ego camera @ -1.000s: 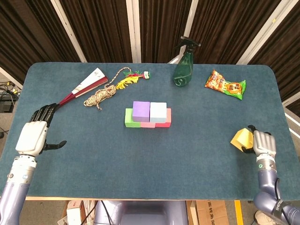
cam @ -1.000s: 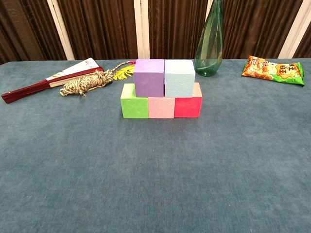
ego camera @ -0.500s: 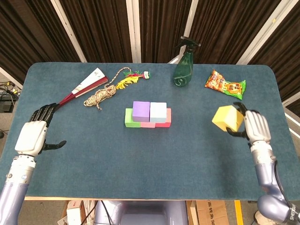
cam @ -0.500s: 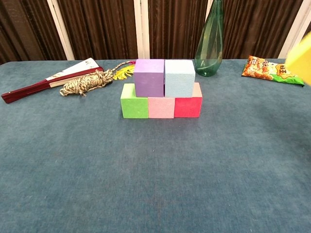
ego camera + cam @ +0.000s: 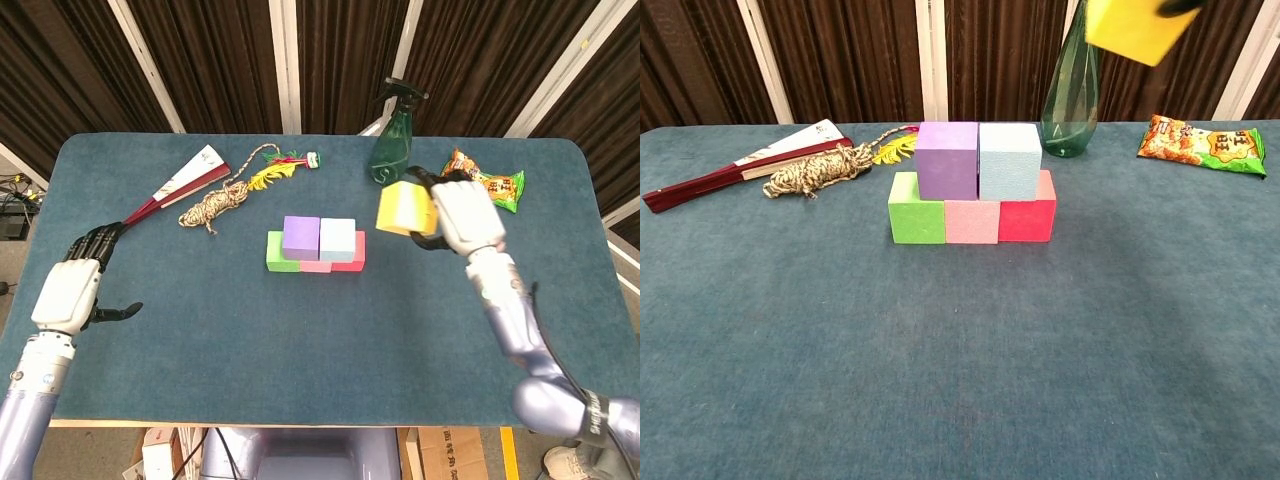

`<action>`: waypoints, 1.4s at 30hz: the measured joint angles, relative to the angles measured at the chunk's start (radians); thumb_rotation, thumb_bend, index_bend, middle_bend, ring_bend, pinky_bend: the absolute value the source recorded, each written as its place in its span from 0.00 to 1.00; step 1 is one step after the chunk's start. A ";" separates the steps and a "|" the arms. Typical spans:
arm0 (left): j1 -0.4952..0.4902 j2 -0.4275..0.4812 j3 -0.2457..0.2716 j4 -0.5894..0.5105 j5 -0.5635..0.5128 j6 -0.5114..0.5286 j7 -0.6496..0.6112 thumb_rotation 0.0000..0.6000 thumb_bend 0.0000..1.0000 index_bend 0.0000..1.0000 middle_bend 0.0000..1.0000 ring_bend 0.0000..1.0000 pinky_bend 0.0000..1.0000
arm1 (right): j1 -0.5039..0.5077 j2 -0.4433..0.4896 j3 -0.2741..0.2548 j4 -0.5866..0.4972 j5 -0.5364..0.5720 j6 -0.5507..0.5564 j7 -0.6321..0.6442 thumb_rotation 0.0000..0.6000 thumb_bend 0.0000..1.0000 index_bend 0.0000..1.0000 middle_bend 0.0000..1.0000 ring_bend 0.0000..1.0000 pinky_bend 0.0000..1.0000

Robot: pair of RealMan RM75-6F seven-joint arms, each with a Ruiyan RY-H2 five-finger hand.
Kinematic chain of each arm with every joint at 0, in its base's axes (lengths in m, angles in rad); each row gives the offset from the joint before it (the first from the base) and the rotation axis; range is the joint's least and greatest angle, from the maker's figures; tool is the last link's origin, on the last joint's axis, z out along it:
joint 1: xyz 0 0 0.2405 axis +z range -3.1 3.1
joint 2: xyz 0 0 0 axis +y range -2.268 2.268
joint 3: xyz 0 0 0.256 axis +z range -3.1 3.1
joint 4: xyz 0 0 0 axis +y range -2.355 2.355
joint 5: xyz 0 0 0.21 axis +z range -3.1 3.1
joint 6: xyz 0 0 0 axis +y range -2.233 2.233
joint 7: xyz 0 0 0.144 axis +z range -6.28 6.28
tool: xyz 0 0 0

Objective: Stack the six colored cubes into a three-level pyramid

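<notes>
**Last cube about to go on top**

Dark curtains behind, blue-green carpet-ish worktop (image 5: pixel 300 340) up front, and the pyramid is nearly there. Using the purple cube (image 5: pixel 301 236) as the landmark: the light blue cube (image 5: pixel 337 238) sits touching its right side, and under the pair runs the bottom row of green cube (image 5: pixel 275 253), pink cube (image 5: pixel 971 222) and red cube (image 5: pixel 1026 220).

Up in the air, to the right of the purple cube and higher than it, is the yellow cube (image 5: pixel 403 208), clamped in the right robot hand (image 5: pixel 462 215). Fingers wrap its right side and top; in the chest view only a dark bit of the hand shows at the cube's upper edge. The left robot hand (image 5: pixel 70 290) is way off to the left of the purple cube, high over the worktop, fingers apart, holding nothing.

My guess on handling: these look like foam blocks, so light, a bit squishy, matte and not slippery. Grabbing opposite flat faces seems right, but squeeze gently. The catch is that the stack is light too, so a nudge while setting the yellow one across the purple/blue seam could shove the whole second row.
</notes>
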 measured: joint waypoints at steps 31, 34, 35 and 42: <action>-0.008 0.025 -0.017 0.029 -0.060 -0.060 -0.064 1.00 0.17 0.00 0.04 0.05 0.08 | 0.456 -0.250 -0.115 0.223 0.508 -0.015 -0.347 1.00 0.29 0.19 0.53 0.44 0.25; -0.009 0.026 -0.019 0.031 -0.067 -0.063 -0.071 1.00 0.17 0.00 0.04 0.05 0.08 | 0.476 -0.256 -0.118 0.233 0.533 -0.027 -0.354 1.00 0.29 0.20 0.53 0.43 0.25; -0.009 0.026 -0.020 0.032 -0.069 -0.065 -0.072 1.00 0.17 0.00 0.04 0.05 0.08 | 0.481 -0.257 -0.119 0.235 0.539 -0.030 -0.354 1.00 0.29 0.20 0.53 0.43 0.25; -0.011 0.029 -0.021 0.037 -0.072 -0.071 -0.078 1.00 0.17 0.00 0.04 0.05 0.09 | 0.518 -0.266 -0.125 0.260 0.588 -0.058 -0.358 1.00 0.29 0.20 0.53 0.43 0.25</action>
